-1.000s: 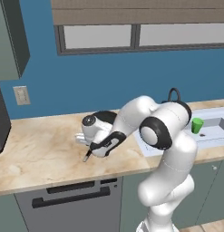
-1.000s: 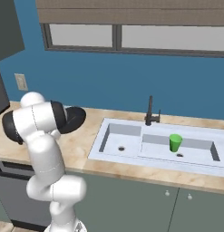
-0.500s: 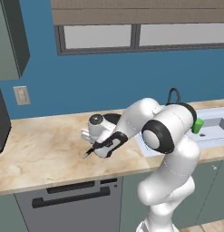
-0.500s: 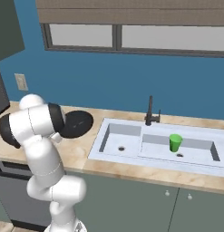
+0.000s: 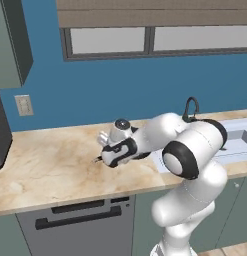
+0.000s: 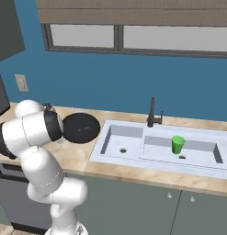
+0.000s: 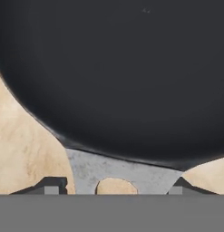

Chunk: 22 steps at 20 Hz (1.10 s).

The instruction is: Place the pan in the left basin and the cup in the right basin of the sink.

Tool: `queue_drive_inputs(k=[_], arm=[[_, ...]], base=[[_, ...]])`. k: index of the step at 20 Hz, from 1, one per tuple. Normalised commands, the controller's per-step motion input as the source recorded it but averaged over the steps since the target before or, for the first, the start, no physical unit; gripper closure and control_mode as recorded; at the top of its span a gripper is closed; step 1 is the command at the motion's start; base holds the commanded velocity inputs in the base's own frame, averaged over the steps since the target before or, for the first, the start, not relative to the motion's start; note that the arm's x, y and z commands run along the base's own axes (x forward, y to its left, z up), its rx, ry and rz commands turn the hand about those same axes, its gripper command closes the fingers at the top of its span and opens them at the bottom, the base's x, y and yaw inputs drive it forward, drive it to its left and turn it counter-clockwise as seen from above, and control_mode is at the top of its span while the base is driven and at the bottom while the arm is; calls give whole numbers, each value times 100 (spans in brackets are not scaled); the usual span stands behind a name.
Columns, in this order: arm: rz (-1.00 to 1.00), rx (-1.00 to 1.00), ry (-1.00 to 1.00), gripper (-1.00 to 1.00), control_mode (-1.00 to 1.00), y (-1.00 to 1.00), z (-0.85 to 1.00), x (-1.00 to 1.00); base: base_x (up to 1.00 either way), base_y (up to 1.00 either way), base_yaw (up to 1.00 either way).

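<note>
The black pan [image 6: 81, 127] is over the counter just left of the sink [image 6: 133, 166], and my arm hides its near side. In the hand view the pan [image 7: 118, 68] looms large, and its grey handle [image 7: 86, 165] runs down between my two fingertips [image 7: 52, 186]. My gripper [image 7: 114, 188] is shut on that handle, close to the pan's rim. In the left base view the gripper [image 5: 106, 156] hangs low over the counter, pointing left. The green cup [image 6: 178, 144] stands upright in the right basin [image 6: 202, 149]. The left basin [image 6: 122, 140] holds nothing.
A slim black faucet [image 6: 152, 114] rises behind the divider between the basins. A wall outlet [image 5: 24, 105] and a dark appliance [image 5: 1, 130] sit at the far left of the marble counter [image 5: 45, 170]. A dishwasher front [image 5: 75, 220] lies below.
The gripper and the pan have moved together a little to the right, toward the sink. The cup has stayed where it was.
</note>
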Motion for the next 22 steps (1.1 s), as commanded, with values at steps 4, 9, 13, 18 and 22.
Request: queue_drive_inputs(k=[4,9,13,18,22], arm=[[-5,18,5,100,-100,-45,0,31],[-3,9,8,100,-100,-47,1,42],[-4,5,8,100,-100,-42,2,39],[-4,6,5,100,-100,-45,5,27],[-3,10,5,100,-100,-47,3,22]], base=[[0,0,0],[0,0,0],[0,0,0],[0,0,0],[0,0,0]])
